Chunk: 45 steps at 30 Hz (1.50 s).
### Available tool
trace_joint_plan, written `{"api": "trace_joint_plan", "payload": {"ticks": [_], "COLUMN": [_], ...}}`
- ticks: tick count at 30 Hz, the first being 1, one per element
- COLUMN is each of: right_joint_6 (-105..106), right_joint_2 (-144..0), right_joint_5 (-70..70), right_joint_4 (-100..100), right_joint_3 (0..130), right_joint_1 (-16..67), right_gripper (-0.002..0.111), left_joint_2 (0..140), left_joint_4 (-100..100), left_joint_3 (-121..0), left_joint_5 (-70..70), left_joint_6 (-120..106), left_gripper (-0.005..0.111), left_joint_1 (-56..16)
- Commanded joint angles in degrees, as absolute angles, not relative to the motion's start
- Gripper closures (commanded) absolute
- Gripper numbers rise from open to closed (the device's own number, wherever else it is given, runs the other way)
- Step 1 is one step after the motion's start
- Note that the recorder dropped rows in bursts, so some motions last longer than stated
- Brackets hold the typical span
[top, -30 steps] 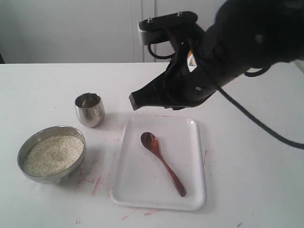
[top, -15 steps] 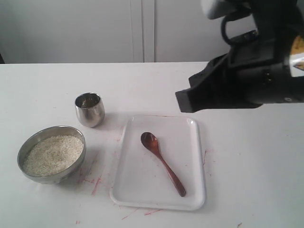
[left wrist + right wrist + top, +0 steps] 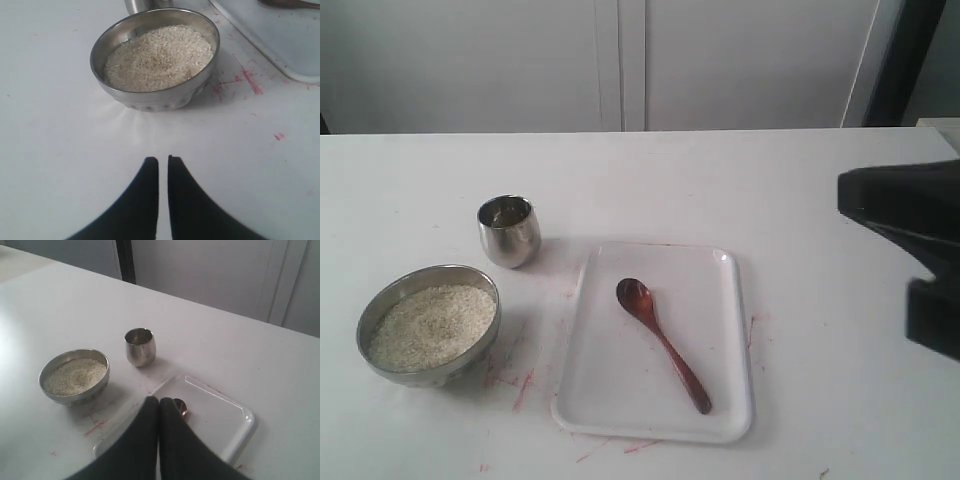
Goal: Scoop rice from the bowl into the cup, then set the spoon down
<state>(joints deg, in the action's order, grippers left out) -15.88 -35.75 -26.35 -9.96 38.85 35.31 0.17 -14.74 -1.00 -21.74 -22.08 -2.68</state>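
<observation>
We are working over a white table [image 3: 820, 180]. The spoon [image 3: 663, 345] is lying on the tray [image 3: 610, 385], handle slanting away from the bowl [image 3: 380, 300] of rice [image 3: 432, 325] and the cup [image 3: 509, 232]. Our right gripper [image 3: 159, 401], closed and empty, is hovering nearer that handle than the slightly open left gripper [image 3: 163, 161].

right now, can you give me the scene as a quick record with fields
table: white, red marks beside the tray
bowl: grey metal, holds rice, front left in the exterior view
cup: shiny steel, upright, behind the bowl, not touching it
tray: white, rectangular, right of the bowl
spoon: wooden, lying diagonally on the tray, unheld
left end effector: nearly shut, empty, pointing at the bowl
right end effector: shut, empty, away from the spoon
</observation>
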Motion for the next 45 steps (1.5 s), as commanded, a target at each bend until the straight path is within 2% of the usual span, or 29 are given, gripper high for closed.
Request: {"api": "trace_joint_plan", "payload": {"ticks": [1, 23, 45], "right_joint_6": [-15.1, -15.6, -15.2], "right_joint_2": [-28.7, -6.1, -0.9], "right_joint_5": [-23.6, -14.0, 1.5], "right_joint_4": [-10.0, -9.1, -5.7], "right_joint_3": [33.4, 19.4, 0.4], "right_joint_1": [34.9, 34.9, 34.9], "right_gripper": [0.108, 0.108, 0.108], "left_joint_2": [0.0, 0.0, 0.0], "left_joint_4": [-15.4, -15.4, -15.4], "left_joint_3": [-0.7, -0.7, -0.7], "left_joint_5": [-21.9, -21.9, -21.9], "left_joint_6": [-22.3, -22.3, -22.3], "left_gripper": [0.092, 0.092, 0.092], "left_joint_1": [-3.0, -3.0, -3.0]}}
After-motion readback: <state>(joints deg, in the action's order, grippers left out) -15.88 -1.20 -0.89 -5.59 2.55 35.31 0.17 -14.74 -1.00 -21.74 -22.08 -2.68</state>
